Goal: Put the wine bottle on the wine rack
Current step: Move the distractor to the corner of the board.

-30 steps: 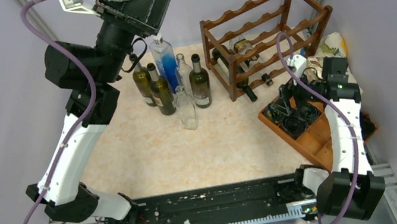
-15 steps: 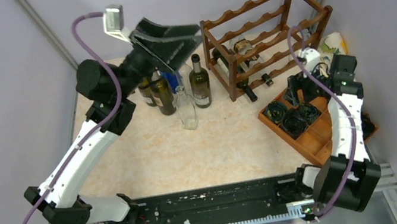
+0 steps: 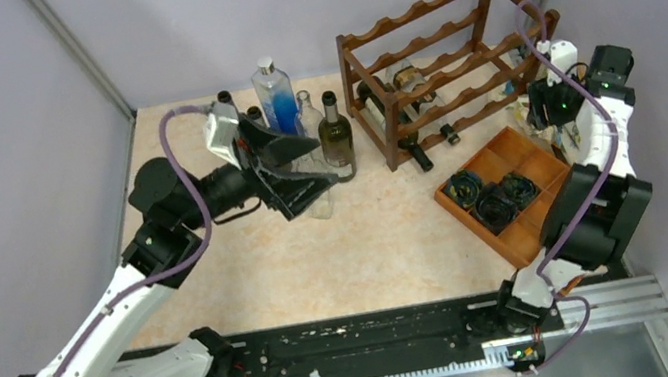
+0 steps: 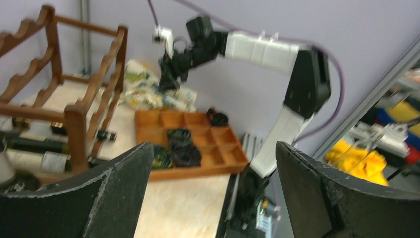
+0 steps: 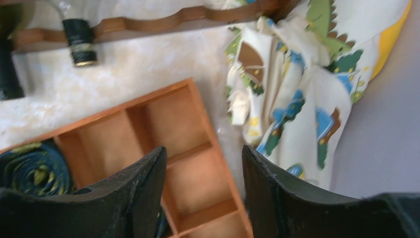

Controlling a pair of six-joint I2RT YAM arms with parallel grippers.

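Clock directions refer to the overhead view; 12 o'clock is the far edge of the worktop (image 3: pixel 369 244).

1. Wine rack (image 3: pixel 450 54): stands at 1 o'clock, upright. Bottles already lie in its lower tiers, necks pointing toward the worktop centre.
2. Wine bottle (image 3: pixel 335 138): dark glass with a pale label. It stands upright on the worktop at 12 o'clock, just at 9 o'clock of the rack and apart from it. It forms the 3 o'clock end of a bottle cluster (image 3: pixel 271 122) that includes a clear bottle with blue contents.
3. Left gripper (image 3: pixel 320 160): higher than the cluster, on its 6 o'clock side and pointed toward 3 o'clock. The jaws are fully released and nothing lies between them. One finger overlaps a clear bottle in the overhead view; contact cannot be confirmed.
4. Right gripper (image 5: pixel 203 153): raised at 2 o'clock, beyond the rack's end post. The jaws are partly apart and grasp nothing. Below them lie the compartment tray (image 3: pixel 498 160) and a patterned cloth (image 5: pixel 307 89).
5. The tray sits at 3 o'clock, and dark coiled items (image 3: pixel 493 196) fill some of its compartments.
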